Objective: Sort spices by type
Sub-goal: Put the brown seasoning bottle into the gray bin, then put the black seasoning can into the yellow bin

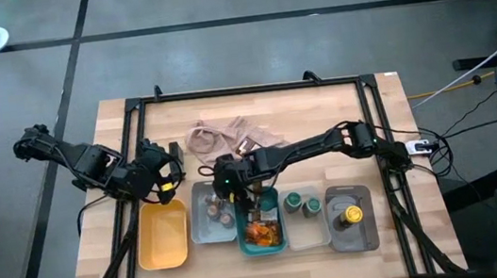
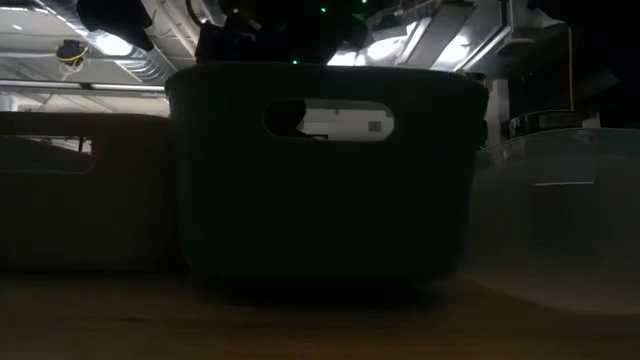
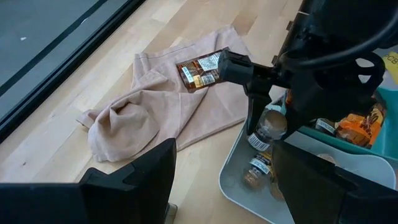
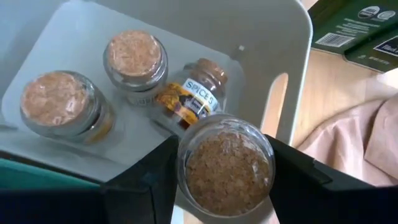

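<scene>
R gripper (image 4: 225,163) is over the grey tray (image 1: 204,228), clamped on a cork-lid jar (image 4: 225,163) of tan spice, jar upright betw its fingers, held above the tray's far end. Inside grey tray: 2 more cork-lid jars (image 4: 134,57) standing upright side by side, plus one labelled jar (image 4: 189,96) lying on its side next to them. L gripper (image 1: 165,171) hovers at the tabletop's (image 1: 370,124) left side high up near the yellow tray's far end, fingers spread apart, holding nothing. Teal tray (image 1: 264,241) sits right beside grey tray, has orange-brown packets (image 1: 262,232) in it. Clear tray (image 1: 309,231) next along holds 2 green-lid jars (image 1: 302,201); last tray on the right has a yellow-lid jar (image 1: 352,213). Beige-pink cloth (image 3: 155,102) crumpled on tabletop behind the trays, w/ one brown packet (image 3: 200,70) lying on it. Low view is dark, mostly blocked by tray walls.
</scene>
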Controlling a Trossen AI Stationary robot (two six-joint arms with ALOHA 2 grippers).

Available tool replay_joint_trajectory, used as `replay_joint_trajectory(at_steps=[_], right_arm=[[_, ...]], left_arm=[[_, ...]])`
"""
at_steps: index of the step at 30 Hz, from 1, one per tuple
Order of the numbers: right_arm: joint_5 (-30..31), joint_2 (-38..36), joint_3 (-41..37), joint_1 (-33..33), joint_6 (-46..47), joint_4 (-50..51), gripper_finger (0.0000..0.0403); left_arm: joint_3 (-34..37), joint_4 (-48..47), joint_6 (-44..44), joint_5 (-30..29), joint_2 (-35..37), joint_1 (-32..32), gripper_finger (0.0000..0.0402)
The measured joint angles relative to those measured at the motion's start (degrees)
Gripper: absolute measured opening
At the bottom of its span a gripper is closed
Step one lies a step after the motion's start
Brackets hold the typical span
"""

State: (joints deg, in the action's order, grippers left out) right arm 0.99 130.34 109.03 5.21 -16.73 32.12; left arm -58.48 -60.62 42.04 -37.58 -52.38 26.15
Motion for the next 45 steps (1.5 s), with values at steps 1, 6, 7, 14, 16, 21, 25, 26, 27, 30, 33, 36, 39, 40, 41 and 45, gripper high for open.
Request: replay_joint_trajectory(at_steps=[1,6,7,14,16,21,25,26,27,30,33,36,39,40,41,45], right_arm=[[0.00,0.00,0.00,0.00,0.00,-0.05,0.0198],[-0.05,0.00,0.00,0.00,-0.01,0.26,0.0198],[-0.06,0.00,0.00,0.00,-0.01,0.28,0.0198],[-0.06,0.00,0.00,0.00,-0.02,0.37,0.0198],[-0.06,0.00,0.00,0.00,-0.02,0.42,0.0198],[-0.06,0.00,0.00,0.00,-0.02,0.44,0.0198],[-0.06,0.00,-0.02,0.00,-0.02,0.46,0.0200],[-0.08,0.00,-0.02,0.00,-0.02,0.45,0.0202],[-0.08,0.00,-0.02,0.00,-0.02,0.46,0.0206],[-0.08,0.00,-0.02,0.00,-0.02,0.50,0.0224],[-0.09,0.00,-0.02,0.00,-0.01,0.46,0.0243],[-0.08,0.00,-0.02,0.00,0.00,0.44,0.0259],[-0.06,-0.02,-0.02,0.00,0.00,0.42,0.0269],[-0.08,0.00,-0.02,0.00,-0.02,0.42,0.0271],[-0.08,-0.02,-0.02,0.00,0.00,0.42,0.0272],[-0.07,0.03,0.98,0.00,-0.06,1.68,0.0270]], left_arm=[[0.00,0.00,-0.02,0.02,0.00,0.00,0.0246],[0.00,0.00,-0.02,0.04,0.00,0.00,0.0246],[0.00,0.00,0.00,0.04,0.00,0.00,0.0246],[0.00,0.00,-0.01,0.06,0.00,0.00,0.0246],[0.00,0.00,-0.01,0.04,0.00,0.00,0.0246],[0.00,0.00,-0.01,0.07,0.00,0.00,0.0246],[0.00,0.00,0.00,0.07,0.00,0.00,0.0246],[0.00,0.00,-0.01,0.07,0.00,0.00,0.0246],[0.00,0.00,-0.02,0.07,0.00,0.00,0.0246],[0.00,0.00,-0.02,0.07,0.00,0.00,0.0246],[0.00,0.00,-0.02,0.07,0.00,0.00,0.0246],[0.00,0.00,0.00,0.07,0.00,0.00,0.0246],[0.00,0.00,-0.01,0.07,0.00,0.00,0.0246],[0.00,0.00,-0.02,0.07,0.00,0.00,0.0246],[0.00,0.00,-0.01,0.07,0.00,0.00,0.0246],[0.00,0.00,-0.02,0.07,0.00,0.00,0.0246]])
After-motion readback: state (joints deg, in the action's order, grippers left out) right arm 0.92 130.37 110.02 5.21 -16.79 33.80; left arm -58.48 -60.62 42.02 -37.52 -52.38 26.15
